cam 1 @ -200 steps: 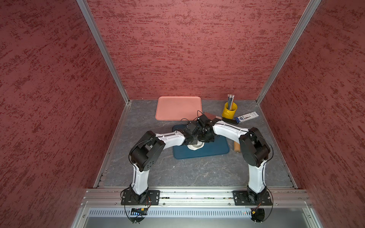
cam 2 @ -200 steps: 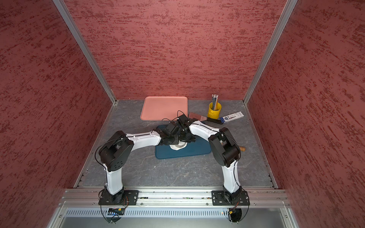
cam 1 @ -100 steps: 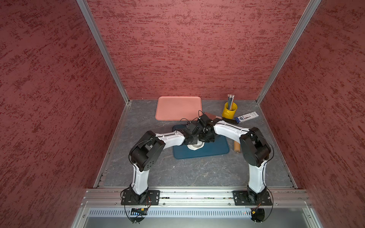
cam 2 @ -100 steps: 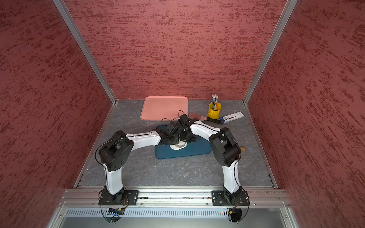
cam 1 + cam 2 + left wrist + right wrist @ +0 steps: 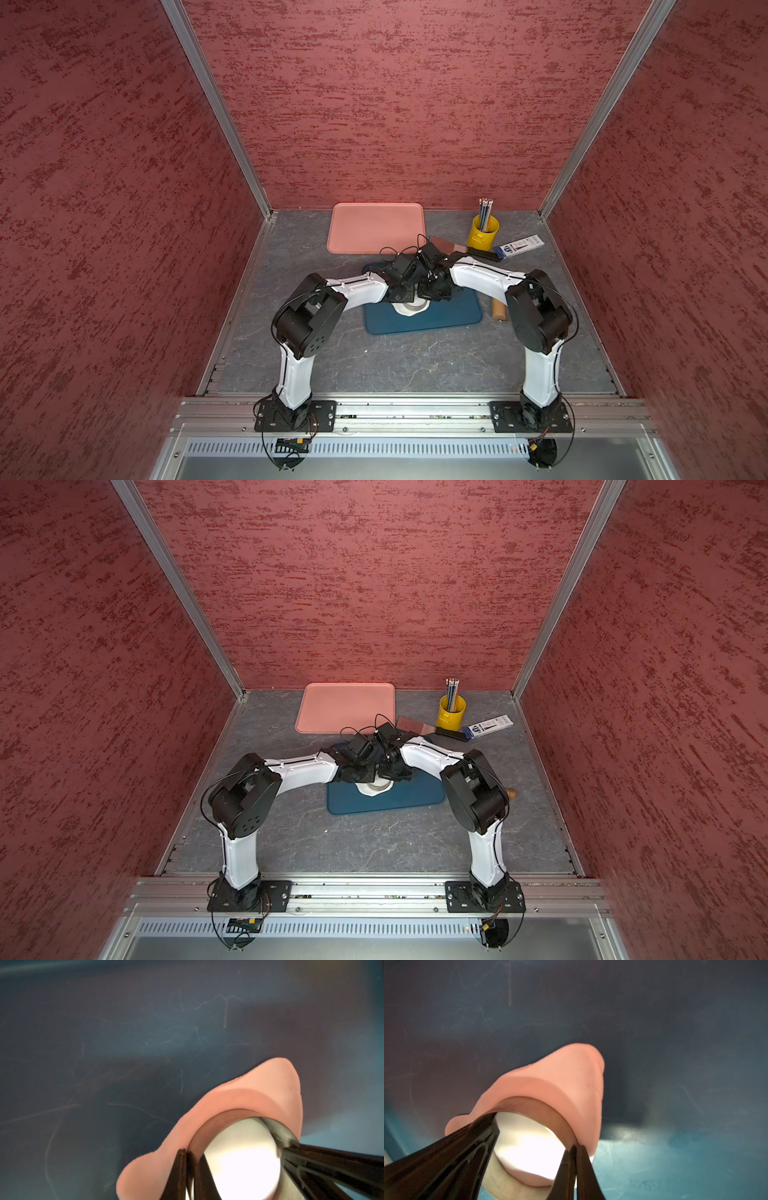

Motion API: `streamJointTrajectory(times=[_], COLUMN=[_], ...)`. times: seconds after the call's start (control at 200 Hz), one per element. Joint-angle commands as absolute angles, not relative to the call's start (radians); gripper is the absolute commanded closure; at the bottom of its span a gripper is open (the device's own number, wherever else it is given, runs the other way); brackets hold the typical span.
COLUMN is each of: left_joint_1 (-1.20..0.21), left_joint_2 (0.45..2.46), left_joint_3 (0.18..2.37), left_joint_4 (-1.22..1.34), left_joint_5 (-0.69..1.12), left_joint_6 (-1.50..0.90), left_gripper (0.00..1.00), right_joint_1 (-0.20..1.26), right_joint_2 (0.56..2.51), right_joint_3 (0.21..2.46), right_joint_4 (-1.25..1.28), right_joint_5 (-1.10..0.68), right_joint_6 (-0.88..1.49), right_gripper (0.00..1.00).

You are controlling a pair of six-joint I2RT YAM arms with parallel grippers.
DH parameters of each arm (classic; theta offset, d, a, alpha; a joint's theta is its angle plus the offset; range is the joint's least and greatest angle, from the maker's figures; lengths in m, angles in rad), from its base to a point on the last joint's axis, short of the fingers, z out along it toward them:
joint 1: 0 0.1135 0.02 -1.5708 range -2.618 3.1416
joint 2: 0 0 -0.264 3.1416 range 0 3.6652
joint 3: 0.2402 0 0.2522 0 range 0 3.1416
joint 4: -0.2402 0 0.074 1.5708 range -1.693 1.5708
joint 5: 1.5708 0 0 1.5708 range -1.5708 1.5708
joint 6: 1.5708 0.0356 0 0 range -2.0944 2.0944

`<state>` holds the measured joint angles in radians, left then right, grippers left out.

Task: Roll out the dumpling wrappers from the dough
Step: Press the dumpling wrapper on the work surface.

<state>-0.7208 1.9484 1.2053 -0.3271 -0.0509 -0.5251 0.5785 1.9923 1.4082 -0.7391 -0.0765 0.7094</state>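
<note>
L hand (image 5: pixel 190 1155) & R hand (image 5: pixel 576 1149) each clamp ring cutter (image 5: pixel 216 1122) rim, set in dough (image 5: pixel 270 1088) on blue mat (image 5: pixel 449 318).

1. The right gripper (image 5: pixel 574 1149), pinching the rim of the metal ring (image 5: pixel 500 1178), seems to have leaned a very little to the right.
2. The right elbow (image 5: pixel 538 316) has shifted slightly outward.
3. Any other change is too small to tell.

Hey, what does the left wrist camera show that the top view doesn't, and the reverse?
Left wrist only: the left gripper and right gripper clamped on the wall of the ring cutter. Top view only: the pink tray, yellow cup and rolling pin. Both: the dough on the blue tray.
</note>
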Motion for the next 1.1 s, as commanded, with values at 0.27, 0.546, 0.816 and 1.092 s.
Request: streamJointTrajectory(times=[0.27,0.546,0.816,1.092], left_joint_1=[-0.707,-0.797,-0.698,-0.794], left_joint_2=[2.052,2.012,2.077,2.009], left_joint_3=[1.264,1.185,1.269,1.177], left_joint_4=[-0.306,-0.243,-0.277,-0.243], left_joint_5=[0.110,0.174,0.117,0.127], left_joint_6=[-0.527,-0.615,-0.557,-0.651], left_gripper=[1.00,1.00,1.00,1.00], right_joint_1=[0.695,0.537,0.665,0.507], right_joint_2=[2.050,2.029,2.007,2.039], right_joint_3=[1.352,1.399,1.298,1.418], right_joint_4=[-0.574,-0.651,-0.559,-0.653], right_joint_5=[-0.221,-0.062,-0.205,-0.015], right_joint_6=[0.809,0.697,0.791,0.672], right_gripper=[1.00,1.00,1.00,1.00])
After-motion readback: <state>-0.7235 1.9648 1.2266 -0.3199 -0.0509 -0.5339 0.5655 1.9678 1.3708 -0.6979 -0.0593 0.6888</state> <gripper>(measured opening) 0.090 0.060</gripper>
